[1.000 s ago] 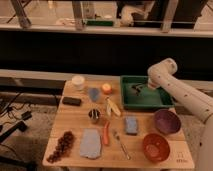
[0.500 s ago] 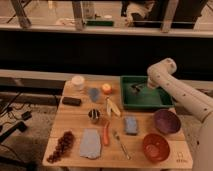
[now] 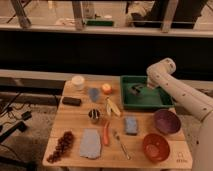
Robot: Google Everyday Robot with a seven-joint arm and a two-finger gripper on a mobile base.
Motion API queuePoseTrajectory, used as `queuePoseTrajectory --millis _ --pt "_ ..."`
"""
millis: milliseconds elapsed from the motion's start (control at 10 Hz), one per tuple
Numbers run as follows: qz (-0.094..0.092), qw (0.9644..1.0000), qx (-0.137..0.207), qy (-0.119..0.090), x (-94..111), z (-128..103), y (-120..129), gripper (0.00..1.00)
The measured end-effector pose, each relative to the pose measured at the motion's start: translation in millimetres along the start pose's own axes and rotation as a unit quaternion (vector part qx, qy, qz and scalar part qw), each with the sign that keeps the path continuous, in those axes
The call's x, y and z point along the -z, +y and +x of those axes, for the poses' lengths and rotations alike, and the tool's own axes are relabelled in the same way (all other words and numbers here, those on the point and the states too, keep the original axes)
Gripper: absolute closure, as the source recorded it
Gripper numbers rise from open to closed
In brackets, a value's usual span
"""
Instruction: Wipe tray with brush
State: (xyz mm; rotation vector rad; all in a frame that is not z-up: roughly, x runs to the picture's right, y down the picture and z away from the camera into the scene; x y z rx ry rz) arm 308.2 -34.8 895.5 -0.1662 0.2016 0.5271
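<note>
Wooden bench, one arm, assorted items. Gripper: lowered inside the tray, over its rear-left part; whether the fingers are spread or pressed together cannot be told. Brush: a small dark shape with pale glints close by the fingers, on or just above the tray floor; whether it is gripped cannot be made out. Tray: dark green, rectangular, low walls, at the bench's far right, surrounding the fingers on all sides. Compared with half a second and one second earlier, the arm and gripper sit at much the same spot in the tray, with no clear shift in the brush, and the other items lie as before. Left of the fingers, outside the tray: orange fruit, blue-grey piece, white cup, black block farthest left. Nearer the bench's front than the fingers: banana, metal cup, blue sponge, carrot, blue-grey cloth, utensil, grapes at the front-left corner. Front-right of the fingers: purple bowl, then red bowl.
</note>
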Motion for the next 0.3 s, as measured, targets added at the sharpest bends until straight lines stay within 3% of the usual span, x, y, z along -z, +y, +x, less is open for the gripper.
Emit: queuePoseTrajectory --millis 300 --pt "0.0 1.0 -0.001 0.0 0.3 1.0 -0.4 0.2"
